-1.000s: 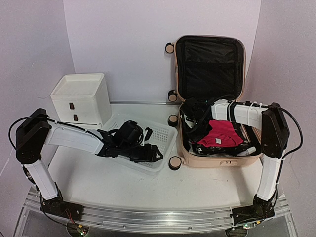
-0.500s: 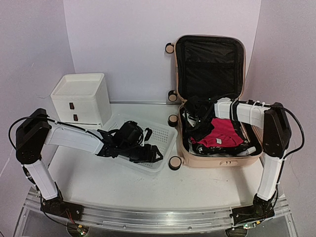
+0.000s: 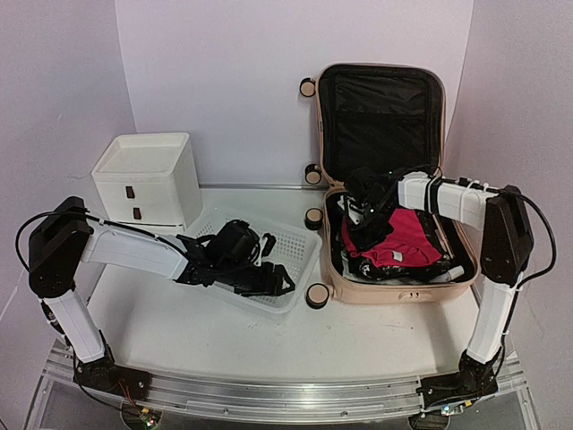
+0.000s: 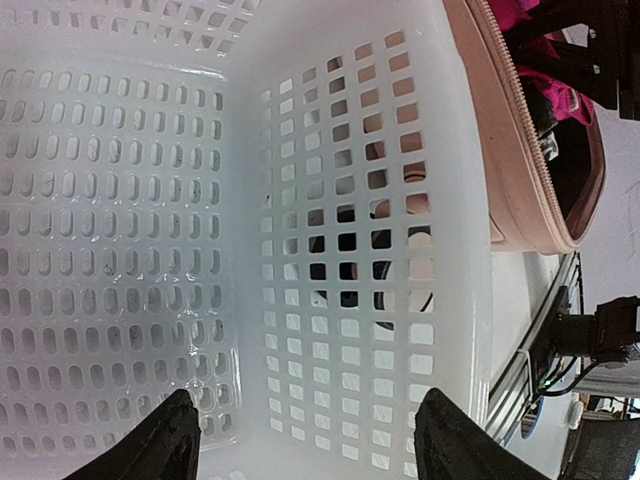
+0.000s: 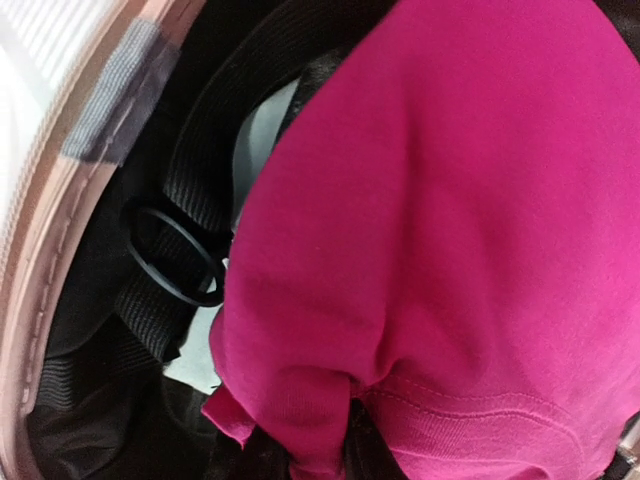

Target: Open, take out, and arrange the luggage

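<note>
The luggage [image 3: 394,291] is a pale pink hard-shell suitcase lying open at the right, its black-lined lid [image 3: 380,116] upright against the back wall. A magenta garment [image 3: 398,242] lies on dark clothes inside. My right gripper [image 3: 363,210] is low over the shell's rear left, shut on a bunched fold of the magenta garment [image 5: 450,200]; its fingers [image 5: 345,440] are nearly buried in cloth. My left gripper [image 3: 277,278] hangs open inside the white mesh basket [image 3: 291,246], holding nothing. Its fingertips [image 4: 305,440] frame the basket wall [image 4: 340,200], and the luggage edge [image 4: 520,170] shows beyond.
A white drawer unit [image 3: 148,179] stands at the back left. Caster wheels [image 3: 316,296] stick out from the suitcase's left side toward the basket. A black webbing strap with a ring [image 5: 175,255] lies beside the garment, near the suitcase's left rim.
My right gripper has barely moved inside the suitcase, and the magenta garment has stayed in much the same place. The left arm has stayed still.
</note>
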`<state>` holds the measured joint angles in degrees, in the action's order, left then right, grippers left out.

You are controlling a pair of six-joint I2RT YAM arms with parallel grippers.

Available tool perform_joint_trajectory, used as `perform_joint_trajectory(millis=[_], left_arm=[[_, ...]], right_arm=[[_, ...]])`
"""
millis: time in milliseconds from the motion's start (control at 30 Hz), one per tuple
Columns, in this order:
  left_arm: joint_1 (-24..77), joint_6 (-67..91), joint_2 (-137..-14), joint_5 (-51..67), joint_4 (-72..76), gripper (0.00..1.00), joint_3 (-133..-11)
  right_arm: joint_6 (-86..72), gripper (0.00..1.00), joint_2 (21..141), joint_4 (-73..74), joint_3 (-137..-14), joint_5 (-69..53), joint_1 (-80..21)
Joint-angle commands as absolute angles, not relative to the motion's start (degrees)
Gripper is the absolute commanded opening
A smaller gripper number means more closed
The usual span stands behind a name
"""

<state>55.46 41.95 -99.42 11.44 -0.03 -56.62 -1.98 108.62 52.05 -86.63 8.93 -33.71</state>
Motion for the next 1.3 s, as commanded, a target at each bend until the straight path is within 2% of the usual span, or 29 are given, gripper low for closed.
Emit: perform_joint_trajectory(millis=[0, 133, 267, 433, 567, 767, 933, 1100, 1267], left_arm=[[55.6, 40.8, -98.9, 12.4, 0.4, 0.75, -59.2], [55.6, 40.8, -98.8, 12.6, 0.4, 0.75, -59.5], [55.6, 41.0, -99.0, 12.7, 0.4, 0.75, -59.5], [55.6, 41.0, -98.7, 12.9, 0.4, 0.75, -59.3], [55.6, 41.0, -98.2, 13.0, 0.4, 0.75, -59.2], [55.6, 40.8, -97.6, 13.7, 0.4, 0.76, -59.5], [55.6, 41.1, -97.8, 14.5, 0.4, 0.77, -59.9], [55.6, 41.3, -97.5, 15.5, 0.4, 0.78, -60.3], [55.6, 41.4, -97.3, 15.7, 0.4, 0.79, -60.4]], right_arm=[[-3.9, 0.16, 105.2, 55.9, -88.5, 6.3, -30.6], [-4.3, 0.19, 104.8, 56.1, -88.9, 3.5, -30.0], [-4.6, 0.11, 105.1, 56.6, -89.1, 2.9, -29.1], [-5.4, 0.18, 105.4, 56.8, -89.2, 0.5, -27.7], [-5.9, 0.14, 105.7, 56.9, -89.1, -2.1, -26.8], [-7.2, 0.15, 105.8, 57.0, -89.5, -7.1, -24.8], [-7.7, 0.09, 106.3, 57.1, -89.4, -10.1, -23.4], [-8.1, 0.14, 106.6, 57.2, -89.2, -13.7, -21.8], [-8.5, 0.14, 107.7, 57.2, -89.2, -17.1, -20.4]])
